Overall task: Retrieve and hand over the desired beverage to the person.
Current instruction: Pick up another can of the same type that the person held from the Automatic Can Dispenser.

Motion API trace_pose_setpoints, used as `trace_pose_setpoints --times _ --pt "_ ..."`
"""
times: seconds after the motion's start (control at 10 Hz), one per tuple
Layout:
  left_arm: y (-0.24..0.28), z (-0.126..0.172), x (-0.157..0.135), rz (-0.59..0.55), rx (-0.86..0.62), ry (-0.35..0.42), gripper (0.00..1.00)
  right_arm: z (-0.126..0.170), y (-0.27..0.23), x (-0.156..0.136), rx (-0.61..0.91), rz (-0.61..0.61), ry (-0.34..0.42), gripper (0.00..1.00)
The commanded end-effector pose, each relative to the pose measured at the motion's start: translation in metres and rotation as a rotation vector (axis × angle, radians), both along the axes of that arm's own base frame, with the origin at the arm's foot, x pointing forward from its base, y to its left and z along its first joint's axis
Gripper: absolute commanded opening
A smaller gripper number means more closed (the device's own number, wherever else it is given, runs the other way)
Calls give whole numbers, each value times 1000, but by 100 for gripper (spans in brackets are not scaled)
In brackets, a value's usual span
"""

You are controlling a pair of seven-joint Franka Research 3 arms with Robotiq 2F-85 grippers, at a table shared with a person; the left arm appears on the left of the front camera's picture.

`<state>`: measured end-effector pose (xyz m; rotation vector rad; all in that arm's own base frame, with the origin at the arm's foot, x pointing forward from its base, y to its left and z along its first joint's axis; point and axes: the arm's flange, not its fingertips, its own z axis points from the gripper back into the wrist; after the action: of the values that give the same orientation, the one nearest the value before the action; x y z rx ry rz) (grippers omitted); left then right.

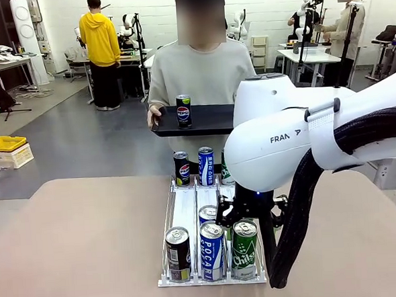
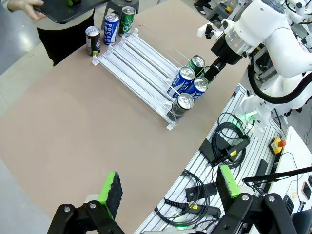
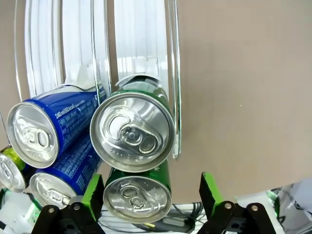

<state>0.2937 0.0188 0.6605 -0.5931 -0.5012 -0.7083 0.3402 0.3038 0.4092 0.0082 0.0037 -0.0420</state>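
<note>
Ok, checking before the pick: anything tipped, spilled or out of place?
Nothing stands out. The cans stand upright in the lanes of the rack, the Pepsi can stands upright on the tray the person holds, and nothing has spilled.

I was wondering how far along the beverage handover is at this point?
Possibly done: one Pepsi can stands on the black tray the person holds. In hand: the right gripper, open, straddles the front green can in the rack, not gripping yet. Remaining: close, lift, pass it over. The left gripper hangs open.
</note>
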Motion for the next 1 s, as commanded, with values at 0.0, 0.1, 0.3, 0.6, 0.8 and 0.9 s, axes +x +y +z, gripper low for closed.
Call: trace_pose_setpoints --times 0.0,0.1,0.3,0.6,0.8,0.9 --pt "1 0 -1 -16 -17 -6 100 -3 -1 8 17 30 -22 100" --pt "1 0 -1 -16 -17 -6 100 -3 -1 8 26 51 -38 100" --pt "1 0 -1 -16 -17 -6 100 -4 -1 8 25 63 -33 100" --pt "1 0 -1 -16 -17 -6 100 -4 0 6 30 73 -2 100" --pt "1 0 -1 -16 -17 -6 100 -4 0 5 19 72 20 100" --pt "1 0 -1 -16 -17 -6 100 -5 1 5 15 73 40 100"
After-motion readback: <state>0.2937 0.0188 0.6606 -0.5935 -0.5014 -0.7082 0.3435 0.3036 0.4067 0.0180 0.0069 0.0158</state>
